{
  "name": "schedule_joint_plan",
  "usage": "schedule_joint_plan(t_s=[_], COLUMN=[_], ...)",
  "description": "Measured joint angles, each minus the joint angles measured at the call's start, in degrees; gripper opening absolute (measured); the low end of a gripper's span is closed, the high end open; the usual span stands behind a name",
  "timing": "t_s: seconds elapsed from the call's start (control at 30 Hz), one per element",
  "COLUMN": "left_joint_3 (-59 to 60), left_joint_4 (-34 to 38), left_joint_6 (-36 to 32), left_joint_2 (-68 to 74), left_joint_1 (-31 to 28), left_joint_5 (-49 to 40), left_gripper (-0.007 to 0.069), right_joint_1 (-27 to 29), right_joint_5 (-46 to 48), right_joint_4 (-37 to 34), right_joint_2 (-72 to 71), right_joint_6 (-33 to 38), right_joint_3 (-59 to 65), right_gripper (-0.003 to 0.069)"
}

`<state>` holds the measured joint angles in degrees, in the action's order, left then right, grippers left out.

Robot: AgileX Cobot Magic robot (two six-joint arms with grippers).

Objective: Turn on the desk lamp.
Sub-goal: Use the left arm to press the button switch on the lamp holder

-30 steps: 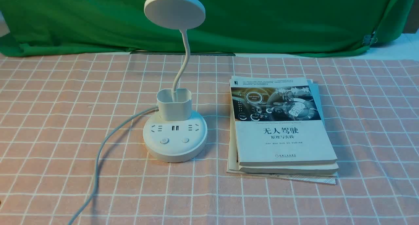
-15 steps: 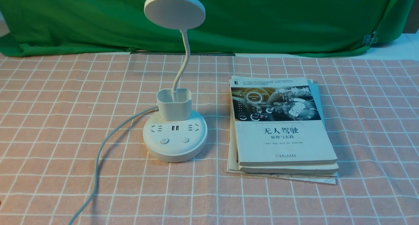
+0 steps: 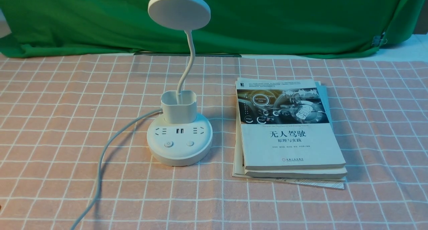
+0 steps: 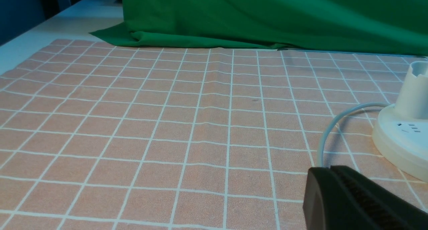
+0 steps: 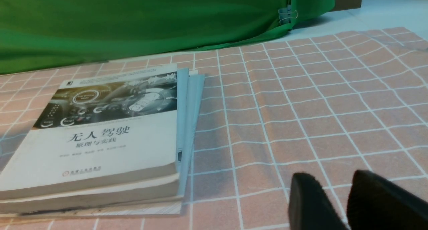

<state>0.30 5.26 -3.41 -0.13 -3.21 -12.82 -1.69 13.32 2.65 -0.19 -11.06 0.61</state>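
Observation:
The desk lamp stands left of centre on the checked cloth in the front view. It has a round disc head [image 3: 179,10], a thin bent neck [image 3: 190,59], a small cup [image 3: 179,107] and a round base [image 3: 179,156] with sockets and two buttons [image 3: 168,144]. The head looks unlit. Its white cord [image 3: 100,169] runs off toward the near left. In the left wrist view the base [image 4: 401,139] and cord [image 4: 326,136] lie beyond my left gripper [image 4: 329,171], which is shut and empty. My right gripper [image 5: 332,176] is slightly open and empty over bare cloth. Neither gripper shows in the front view.
A stack of books [image 3: 287,129] lies just right of the lamp; it also shows in the right wrist view [image 5: 100,133]. A green cloth backdrop [image 3: 267,19] hangs along the far edge, with a binder clip [image 5: 286,14] at its right end.
The whole front picture has shifted a few pixels to the right. Nothing on the table has visibly moved relative to the rest.

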Motion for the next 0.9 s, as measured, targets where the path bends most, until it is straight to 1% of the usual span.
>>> schedule_joint_plan(t_s=[0.67,0.8,0.83,0.87,0.9], left_joint_3=[0.00,0.00,0.00,0.00,0.00], left_joint_4=[0.00,-1.12,0.30,4.71,6.79], left_joint_6=[0.00,-0.13,0.51,3.41,4.13], left_joint_2=[0.00,0.00,0.00,0.00,0.00], left_joint_1=[0.00,0.00,0.00,0.00,0.00], left_joint_5=[0.00,1.05,1.93,3.53,4.05], left_gripper=[0.0021,0.0021,0.0021,0.0021,0.0021], right_joint_1=[0.00,0.00,0.00,0.00,0.00], right_joint_5=[0.00,0.00,0.00,0.00,0.00], right_joint_4=[0.00,0.00,0.00,0.00,0.00], right_joint_2=[0.00,0.00,0.00,0.00,0.00], right_joint_6=[0.00,0.00,0.00,0.00,0.00], right_joint_3=[0.00,0.00,0.00,0.00,0.00], right_gripper=[0.0241,0.0241,0.0241,0.0241,0.0241])
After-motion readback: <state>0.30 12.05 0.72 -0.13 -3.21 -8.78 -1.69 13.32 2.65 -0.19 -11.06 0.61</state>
